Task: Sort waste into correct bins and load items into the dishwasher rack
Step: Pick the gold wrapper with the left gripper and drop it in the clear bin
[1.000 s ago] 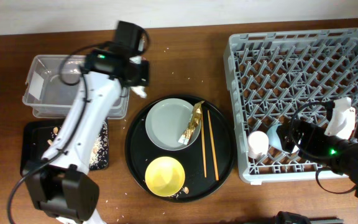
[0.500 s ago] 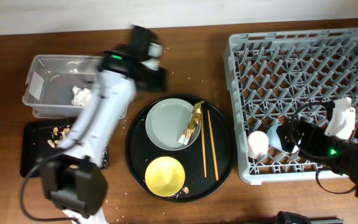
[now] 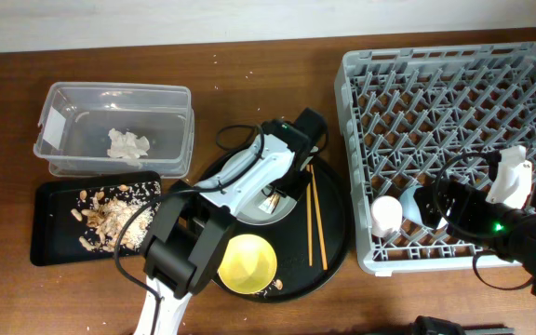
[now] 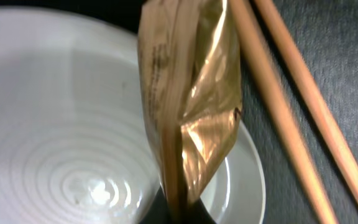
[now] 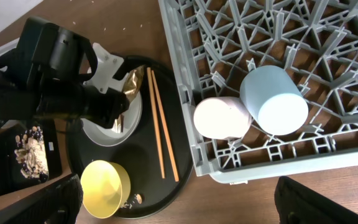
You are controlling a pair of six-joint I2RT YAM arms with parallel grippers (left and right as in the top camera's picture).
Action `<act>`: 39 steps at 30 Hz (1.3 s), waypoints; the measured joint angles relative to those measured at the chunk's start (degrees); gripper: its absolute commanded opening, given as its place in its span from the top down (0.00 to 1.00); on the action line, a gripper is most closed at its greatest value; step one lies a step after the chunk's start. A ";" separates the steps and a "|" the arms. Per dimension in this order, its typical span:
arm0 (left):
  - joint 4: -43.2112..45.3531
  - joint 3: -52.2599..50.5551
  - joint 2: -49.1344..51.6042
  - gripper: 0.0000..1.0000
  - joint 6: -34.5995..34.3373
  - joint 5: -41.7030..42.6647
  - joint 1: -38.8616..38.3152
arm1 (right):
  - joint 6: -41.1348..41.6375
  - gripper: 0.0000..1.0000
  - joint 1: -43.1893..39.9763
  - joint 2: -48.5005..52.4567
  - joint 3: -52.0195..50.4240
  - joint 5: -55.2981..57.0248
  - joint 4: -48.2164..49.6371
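Note:
My left gripper is down over the right edge of the pale plate. It looks shut on the near end of the gold wrapper, which also shows in the right wrist view. The chopsticks lie on the tray just right of the plate. The yellow bowl sits in front of it. The pink cup and blue cup lie in the rack's front left corner. My right gripper is open and empty above the front of the rack.
The clear tub at the back left holds white tissue. The flat black tray in front of it holds food scraps. The big round black tray carries the plate, bowl and chopsticks. Crumbs dot the table.
My left arm swung right from the clear tub to the plate and wrapper. The tissue now lies in the tub. The right arm has not moved.

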 measured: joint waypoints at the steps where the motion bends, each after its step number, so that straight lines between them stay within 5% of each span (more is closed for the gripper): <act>1: -2.51 1.27 0.00 1.00 -0.02 -0.28 0.00 | -0.02 0.00 0.00 0.00 0.00 -0.02 -0.02; 6: -12.35 13.77 -1.88 1.00 -1.62 -6.16 2.91 | 0.00 0.00 0.00 0.00 0.00 -0.02 -0.07; 10: -11.58 19.08 -7.26 1.00 -2.21 -11.06 15.26 | -0.04 0.00 0.00 0.00 0.00 -0.02 -0.04; 11: -11.21 19.41 -8.04 0.95 -2.95 -12.24 20.39 | 0.00 0.00 0.00 0.00 0.00 0.00 -0.04; 16: -6.60 19.19 -7.98 0.26 -6.12 -8.02 34.71 | 0.02 0.00 0.00 0.00 0.00 0.00 -0.02; 18: -6.08 19.19 -7.98 0.20 -6.75 -5.77 36.76 | 0.00 0.00 0.00 0.00 0.00 0.00 -0.02; 25: -15.37 19.21 -11.65 0.15 -4.57 -3.23 35.34 | 0.00 0.01 0.00 0.00 0.00 0.00 -0.02; 28: -22.29 19.30 -24.13 0.01 -4.28 -3.13 34.88 | -0.04 0.01 0.00 0.00 0.00 -0.02 -0.04; 32: -31.34 20.90 -42.18 0.01 -4.09 -2.86 33.59 | 0.00 0.01 0.00 0.00 0.00 -0.02 -0.13; 39: -37.24 21.07 -52.17 0.01 -4.09 -2.40 33.59 | -0.02 0.01 0.00 0.00 0.00 0.00 -0.07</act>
